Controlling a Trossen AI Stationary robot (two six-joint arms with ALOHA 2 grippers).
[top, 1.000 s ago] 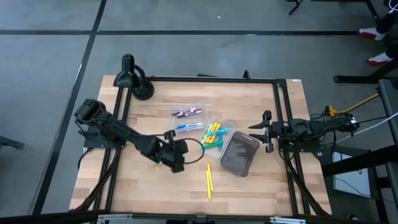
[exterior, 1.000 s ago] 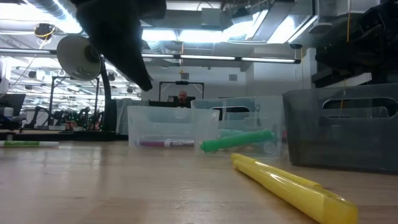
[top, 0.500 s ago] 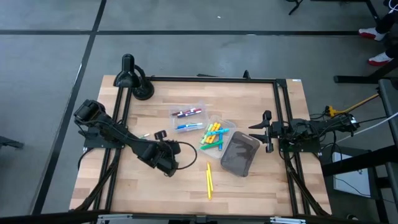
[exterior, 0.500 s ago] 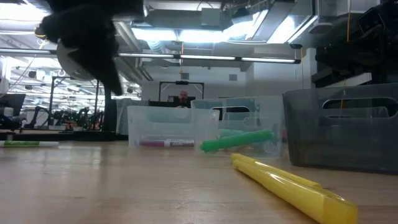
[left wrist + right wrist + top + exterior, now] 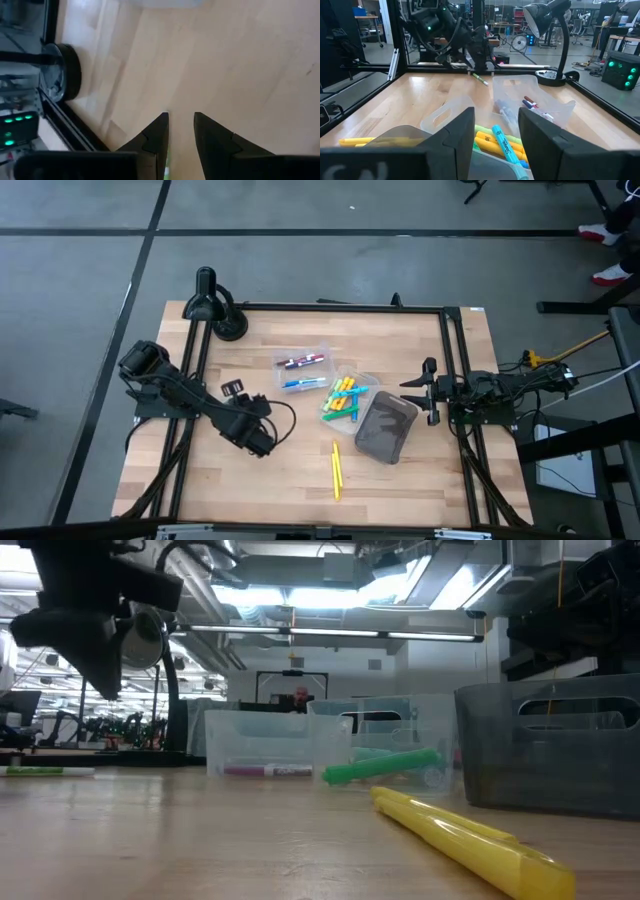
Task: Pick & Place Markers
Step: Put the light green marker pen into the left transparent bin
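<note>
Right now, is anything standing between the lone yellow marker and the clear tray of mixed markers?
Nothing visible. Only bare wood separates the yellow marker from the clear tray; the grey bin sits beside that path.

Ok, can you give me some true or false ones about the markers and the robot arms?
1. A yellow marker lies alone on the wooden table. True.
2. The dark grey bin sits on the left side of the table. False: it is on the right side, close to the right gripper.
3. The right gripper is holding a marker. False: its fingers are open with nothing between them.
4. A green marker lies on the wood near the left gripper. True.
5. The left gripper is resting on the table. False: the low view shows it hanging above the wood.
</note>
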